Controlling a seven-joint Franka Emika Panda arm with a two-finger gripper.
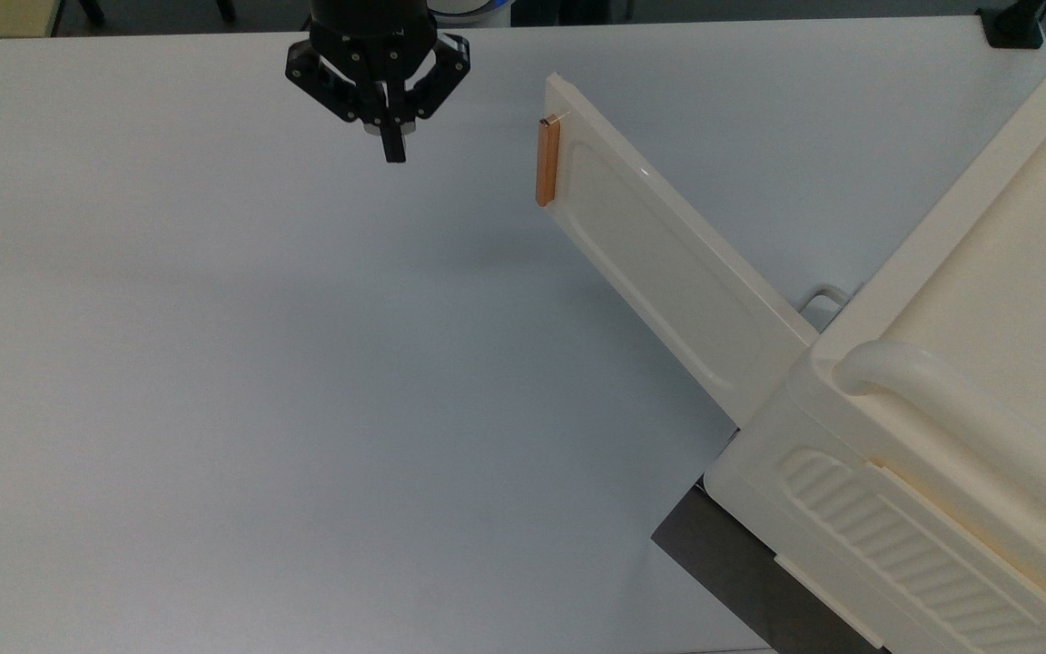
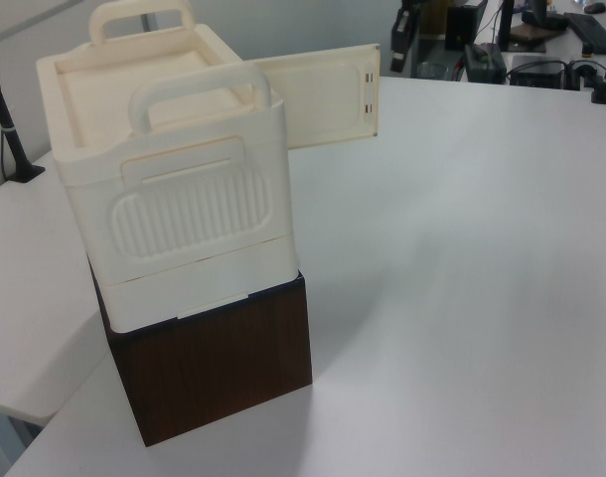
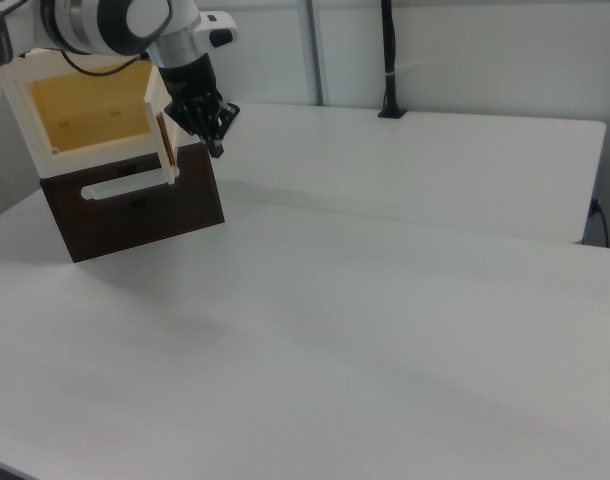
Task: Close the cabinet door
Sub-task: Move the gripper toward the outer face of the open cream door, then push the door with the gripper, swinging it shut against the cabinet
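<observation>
The long flat cream plastic cabinet door (image 1: pixel 668 263) with its slim copper-orange bar handle (image 1: pixel 547 162) is standing wide open, reaching from the large cream-white plastic cabinet (image 1: pixel 950 436) at the top view's lower right toward upper centre. The cabinet is sitting on a dark brown wooden box (image 2: pixel 219 373) on the white desk (image 1: pixel 260 363). The black two-finger gripper (image 1: pixel 392 153) is hanging at the top view's upper centre, left of the handle and apart from it, jaws pressed together and holding nothing.

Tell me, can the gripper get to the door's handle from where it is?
Probably yes. The gripper hangs to the top view's left of the handle, with bare table between them.
</observation>
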